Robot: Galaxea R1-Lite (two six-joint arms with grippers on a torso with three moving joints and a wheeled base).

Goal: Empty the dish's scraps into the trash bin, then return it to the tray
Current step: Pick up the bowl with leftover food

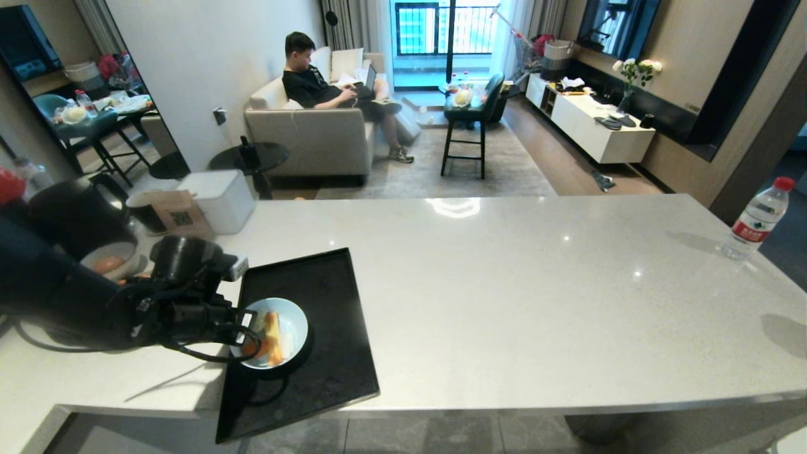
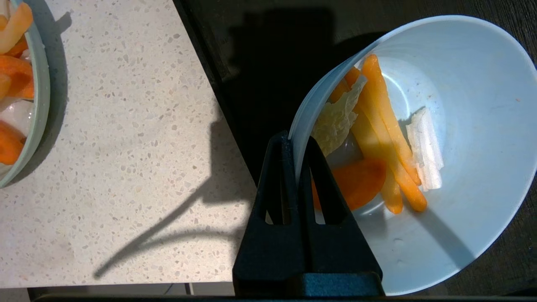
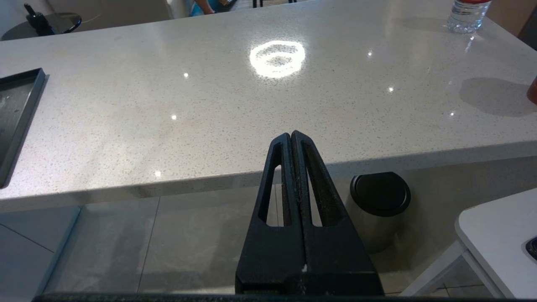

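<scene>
on one tray [image 1: 340, 372]: one dish [image 1: 287, 328]

Plate of carrot sticks [image 2: 23, 84] cut off by frame edge in left wrist view, mostly hidden behind left arm in head view. Tray [image 3: 16, 109] clipped at edge in right wrist view. Dish [image 1: 287, 328] rim near side hidden by left gripper [image 1: 249, 328]. Bottle [image 3: 467, 14] top cropped. Bin [image 3: 377, 205] base hidden behind right gripper [image 3: 291, 136].
</scene>
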